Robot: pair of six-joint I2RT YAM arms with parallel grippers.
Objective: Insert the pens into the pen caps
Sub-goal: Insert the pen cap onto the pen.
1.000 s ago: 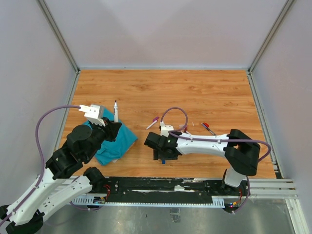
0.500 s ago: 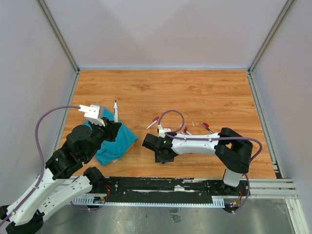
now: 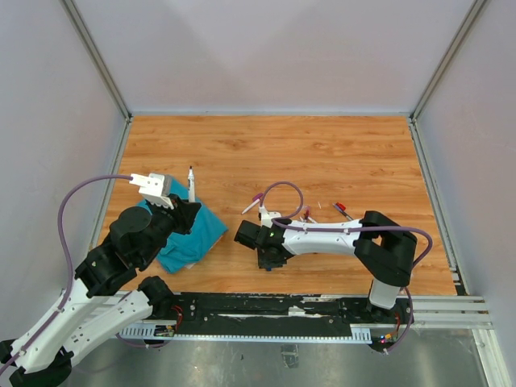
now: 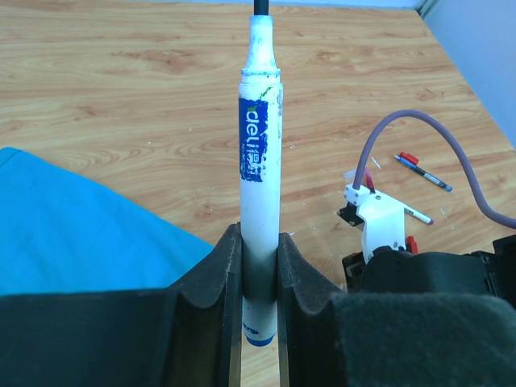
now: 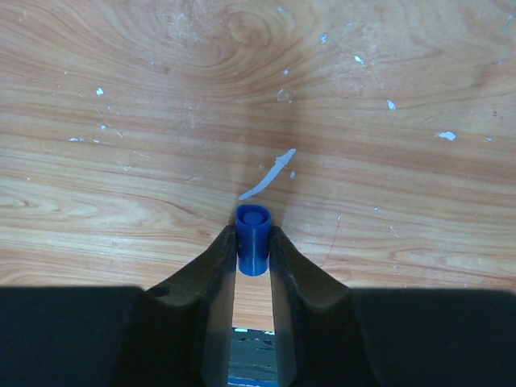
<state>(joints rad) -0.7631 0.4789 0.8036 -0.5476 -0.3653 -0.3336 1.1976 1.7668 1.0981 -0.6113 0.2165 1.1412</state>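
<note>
L end effector (image 4: 260,246) tight; R end effector (image 5: 252,242) tight, low.

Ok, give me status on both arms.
Left gripper shut on uncapped pen. Right gripper shut on blue cap on table. Cloth by left gripper, away from cap.

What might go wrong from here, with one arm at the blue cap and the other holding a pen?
1. The right gripper pinches the blue cap only at its fingertips; the small round cap may squirt out or tip on lifting.
2. The left gripper holds the pen low on its barrel; pushing its tip into the cap may tilt or slide it.
</note>
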